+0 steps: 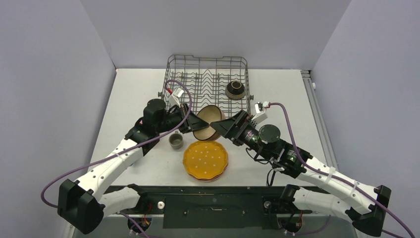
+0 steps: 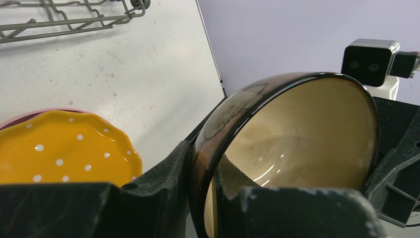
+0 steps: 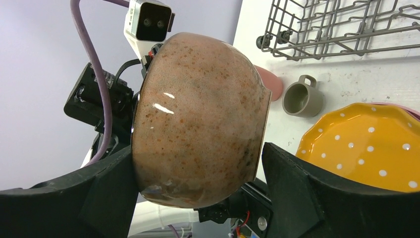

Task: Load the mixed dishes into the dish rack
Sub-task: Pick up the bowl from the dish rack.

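Left gripper (image 1: 193,124) pinched the terracotta bowl (image 1: 208,122) by its rim, aloft just before the dish rack (image 1: 171,67). Right gripper (image 1: 221,127) jaws wide, straddling the bowl. Only the dark brown bowl (image 1: 235,89) racked; dotted plate (image 1: 205,159) and grey-green cup (image 1: 176,141) left on table (image 1: 133,99).

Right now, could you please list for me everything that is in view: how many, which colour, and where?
dish rack: one, grey wire, far middle of the table
dark brown bowl: one, inside the rack, right side
terracotta bowl: one, speckled outside, cream inside, in the air between the grippers
dotted plate: one, orange-yellow, near middle
pink plate: at least one, under the dotted plate
grey-green cup: one, left of the plates
pink cup: one, mostly hidden behind the bowl
table: one, white
left gripper: shut on the bowl's rim
right gripper: open wide around the bowl
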Tool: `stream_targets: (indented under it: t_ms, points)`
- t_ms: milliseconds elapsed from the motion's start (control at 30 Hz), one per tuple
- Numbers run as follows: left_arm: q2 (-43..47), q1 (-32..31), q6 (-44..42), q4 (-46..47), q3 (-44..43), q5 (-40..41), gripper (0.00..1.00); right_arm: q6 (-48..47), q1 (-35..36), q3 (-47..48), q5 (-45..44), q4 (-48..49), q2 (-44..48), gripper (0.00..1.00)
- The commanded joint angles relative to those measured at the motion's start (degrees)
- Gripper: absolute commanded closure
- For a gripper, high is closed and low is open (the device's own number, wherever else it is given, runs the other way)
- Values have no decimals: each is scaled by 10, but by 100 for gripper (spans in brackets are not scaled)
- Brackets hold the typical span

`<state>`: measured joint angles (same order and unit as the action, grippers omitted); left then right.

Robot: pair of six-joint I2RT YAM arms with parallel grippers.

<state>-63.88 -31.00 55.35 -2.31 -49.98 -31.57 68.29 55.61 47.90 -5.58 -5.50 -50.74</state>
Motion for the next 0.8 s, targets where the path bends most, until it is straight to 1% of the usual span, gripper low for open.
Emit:
stream_targets:
  t_ms: [0, 200, 267, 333, 367, 400, 433, 467, 500, 533, 767]
  points:
    - [16, 1, 27, 105, -19, -39, 100, -5, 9, 31, -22, 17, -13, 19]
    - [11, 0, 14, 86, -23, -31, 100, -11, 18, 48, -44, -1, -30, 20]
    - [12, 0, 12, 82, -21, -29, 100, -16, 24, 61, -55, -19, -37, 23]
    - [12, 0, 12, 80, -17, -27, 100, -17, 29, 68, -65, -26, -40, 34]
    - [12, 0, 12, 80, -16, -28, 100, -17, 32, 68, -69, -26, -40, 48]
    - [11, 0, 12, 80, -14, -27, 100, -16, 34, 68, -75, -25, -40, 56]
    - [10, 0, 12, 80, -13, -28, 100, -16, 36, 68, -76, -24, -41, 74]
    - [10, 0, 12, 80, -13, -28, 100, -14, 37, 68, -77, -23, -42, 83]
    - [9, 0, 12, 81, -13, -29, 100, -12, 38, 67, -78, -20, -42, 98]
    - [7, 0, 12, 81, -13, -29, 100, -9, 39, 67, -79, -17, -42, 100]
    - [-4, 0, 6, 68, -23, -38, 100, -5, 43, 63, -90, -2, -37, 100]
